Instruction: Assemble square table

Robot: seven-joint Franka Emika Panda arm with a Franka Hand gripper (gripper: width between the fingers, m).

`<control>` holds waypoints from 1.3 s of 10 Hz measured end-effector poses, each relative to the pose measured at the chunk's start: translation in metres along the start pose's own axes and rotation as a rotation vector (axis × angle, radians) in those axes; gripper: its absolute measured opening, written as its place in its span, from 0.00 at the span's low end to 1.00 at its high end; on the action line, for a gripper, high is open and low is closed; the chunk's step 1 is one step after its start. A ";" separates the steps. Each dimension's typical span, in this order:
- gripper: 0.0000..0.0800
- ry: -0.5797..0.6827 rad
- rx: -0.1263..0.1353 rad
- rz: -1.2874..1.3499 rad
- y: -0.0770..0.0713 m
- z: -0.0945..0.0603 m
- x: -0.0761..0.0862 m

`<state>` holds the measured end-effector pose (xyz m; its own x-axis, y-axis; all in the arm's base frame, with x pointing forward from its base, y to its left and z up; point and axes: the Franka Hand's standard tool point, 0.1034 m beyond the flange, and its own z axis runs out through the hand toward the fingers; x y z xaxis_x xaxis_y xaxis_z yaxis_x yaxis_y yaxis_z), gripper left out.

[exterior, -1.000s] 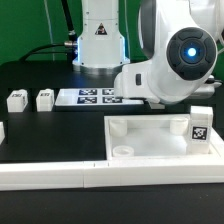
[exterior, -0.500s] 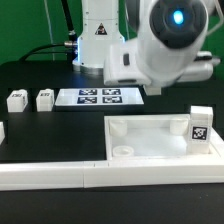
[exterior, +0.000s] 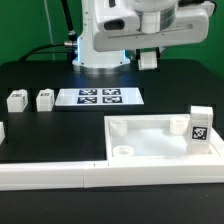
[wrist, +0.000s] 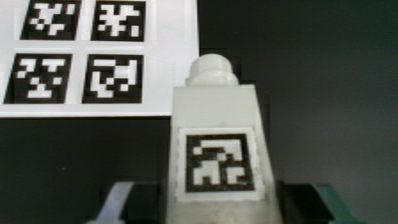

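The square table top, a white tray with a raised rim and round corner sockets, lies at the exterior view's right. One tagged white leg stands upright in its near right corner. My gripper hangs high above the table's back, shut on another white leg. In the wrist view this leg points away from the camera between the gripper, its tag facing the camera. Two loose legs lie at the left, and a further white piece shows at the left edge.
The marker board lies flat behind the table top; it also shows in the wrist view at the upper left. A long white L-shaped border rail runs along the front. The robot base stands at the back.
The arm has lifted up and back, away from above the table top's far side. The held leg now hangs high over the table's back.
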<state>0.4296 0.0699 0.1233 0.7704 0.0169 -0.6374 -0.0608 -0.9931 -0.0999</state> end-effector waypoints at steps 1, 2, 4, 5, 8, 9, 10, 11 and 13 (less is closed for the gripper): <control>0.36 0.079 -0.002 -0.008 0.001 -0.004 0.009; 0.36 0.163 -0.004 -0.045 0.009 -0.019 0.020; 0.36 0.319 -0.024 -0.103 0.025 -0.081 0.040; 0.36 0.383 -0.043 -0.128 0.025 -0.106 0.048; 0.36 0.562 -0.052 -0.130 0.024 -0.121 0.054; 0.36 0.633 -0.058 -0.127 0.026 -0.123 0.057; 0.36 0.689 -0.065 -0.123 0.029 -0.121 0.060; 0.36 0.816 -0.103 -0.146 0.040 -0.120 0.076; 0.36 0.997 -0.185 -0.198 0.067 -0.143 0.111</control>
<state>0.6016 -0.0111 0.1552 0.9374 0.1617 0.3086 0.1576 -0.9868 0.0385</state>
